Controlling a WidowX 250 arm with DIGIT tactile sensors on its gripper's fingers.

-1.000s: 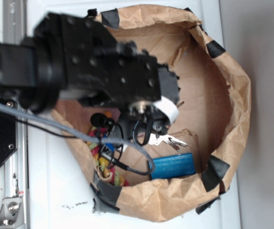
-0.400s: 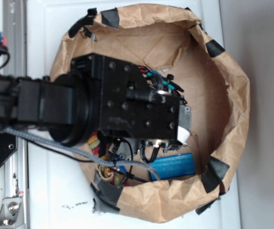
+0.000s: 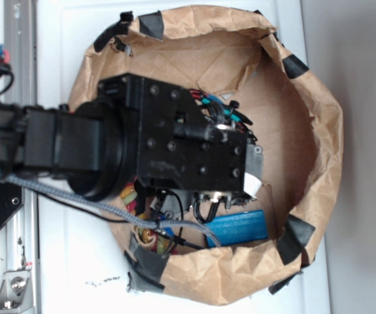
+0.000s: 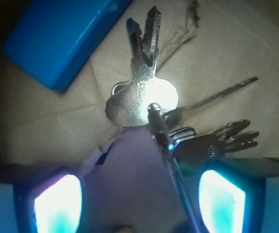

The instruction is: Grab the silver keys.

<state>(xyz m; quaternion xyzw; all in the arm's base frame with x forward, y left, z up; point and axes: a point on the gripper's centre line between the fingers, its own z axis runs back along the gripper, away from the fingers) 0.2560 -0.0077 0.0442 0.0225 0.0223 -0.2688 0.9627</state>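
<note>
Just ahead of the spread, empty tool [image 4: 139,199], the silver keys [image 4: 144,99] lie on cardboard.

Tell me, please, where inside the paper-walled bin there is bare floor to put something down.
Bare cardboard floor lies right of the gripper, up to the paper wall. It is crowded lower left: the blue box, cables and colourful items. The silver keys lie under the gripper.
</note>
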